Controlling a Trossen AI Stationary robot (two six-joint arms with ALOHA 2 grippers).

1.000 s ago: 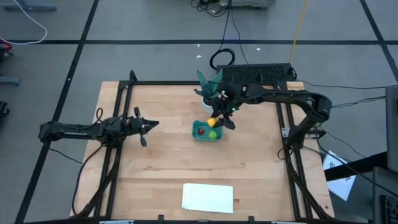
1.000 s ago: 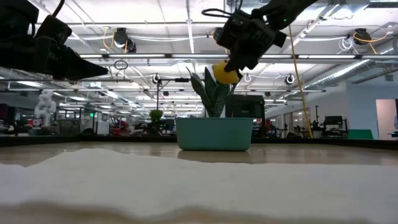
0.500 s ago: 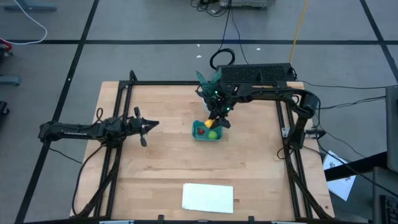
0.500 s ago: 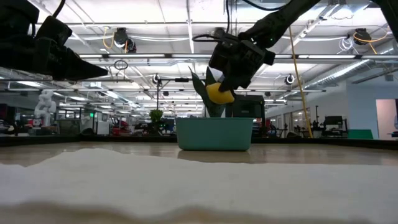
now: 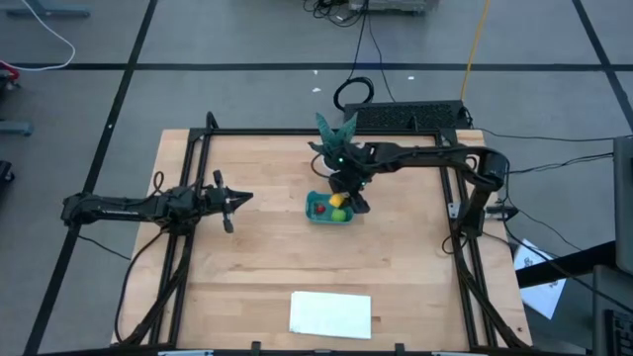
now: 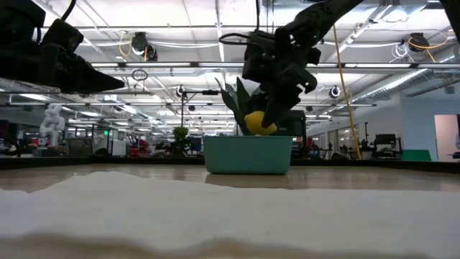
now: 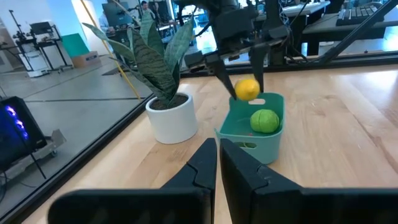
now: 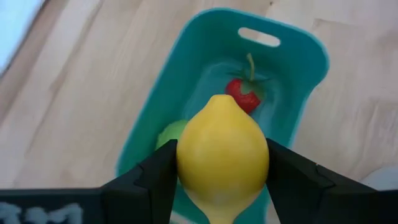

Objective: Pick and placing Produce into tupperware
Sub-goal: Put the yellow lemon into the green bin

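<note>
I have the lemon pinched in my right arm's fingers, hanging just above the tupperware.

My right gripper point(image 8: 222, 186) clamps the yellow lemon point(image 8: 222, 158) from both sides, right over the teal tupperware point(image 8: 305, 81), which sits on the wooden surface point(image 5: 257, 257) near the potted plant point(image 7: 163, 93). Inside lie the tiny red fruit point(image 8: 244, 93) and the lime-green fruit point(image 7: 265, 121). My left gripper point(image 7: 217, 171) waits at the surface's left, fingers pressed together on nothing.
</note>
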